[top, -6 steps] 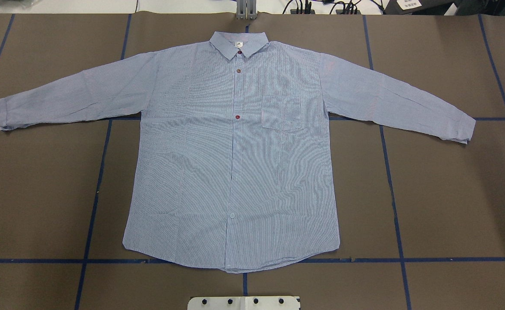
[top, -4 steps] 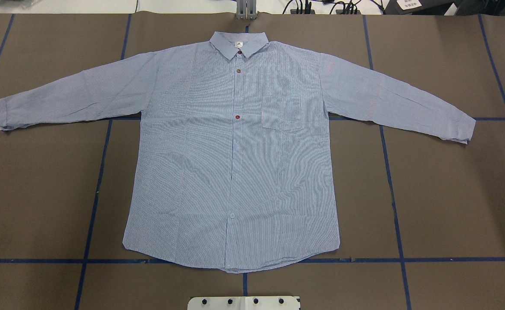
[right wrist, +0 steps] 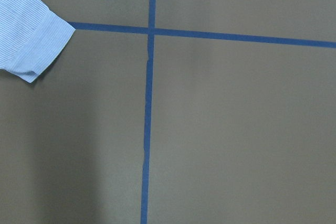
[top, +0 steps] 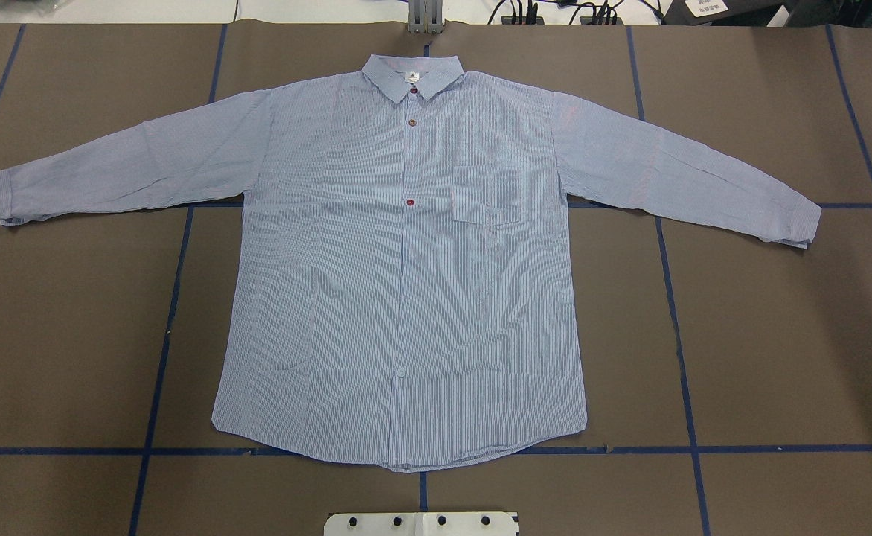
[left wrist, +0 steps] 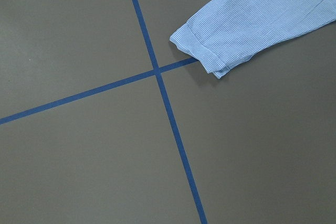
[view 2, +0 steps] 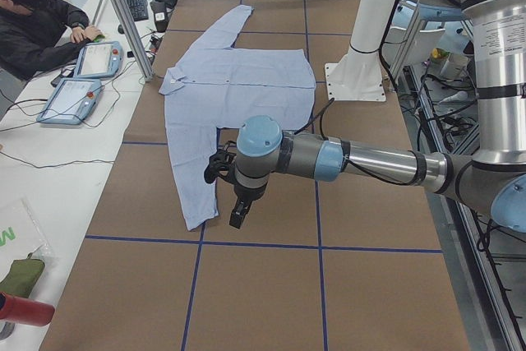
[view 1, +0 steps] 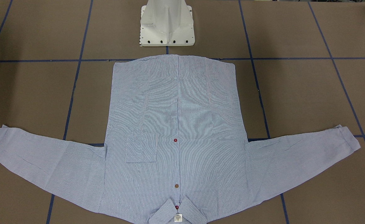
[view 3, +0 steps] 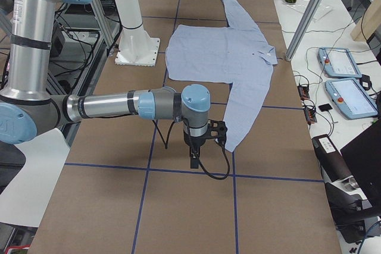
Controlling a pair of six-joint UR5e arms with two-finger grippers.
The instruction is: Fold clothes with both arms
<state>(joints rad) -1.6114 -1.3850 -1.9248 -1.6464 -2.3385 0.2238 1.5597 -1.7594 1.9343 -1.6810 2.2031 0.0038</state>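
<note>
Long-sleeved light blue and white fine-striped button-up shirt (top: 399,260) lies flat, front up and buttoned, on the brown paper-covered worktop (top: 778,335). Its collar (top: 412,74) points away from the white pedestal base (view 1: 167,25), and both sleeves are spread outward.

Handling, by judgement: thin woven cloth, light, limp, not fragile. It will drape and drag rather than hold shape, so a pinch must take an edge. The doubled cuffs look the best holds, then the shoulder and hem corners.

The overhead and front-facing views show all or most of the garment but neither of my arms. Only the side views show them. My silver-grey left arm (view 2: 362,162) hangs its black left fingers (view 2: 238,218) above the worktop just beside the near sleeve end. My silver-grey right arm (view 3: 113,105) does likewise with its black right fingers (view 3: 193,160). Whether either pair is apart or together, I cannot tell. Neither appears to touch cloth.

The left wrist view shows the left cuff (left wrist: 202,45), its edge turned back, beside a blue tape crossing (left wrist: 156,73). The right wrist view shows the right cuff (right wrist: 37,51) lying flat at the frame edge.
</note>
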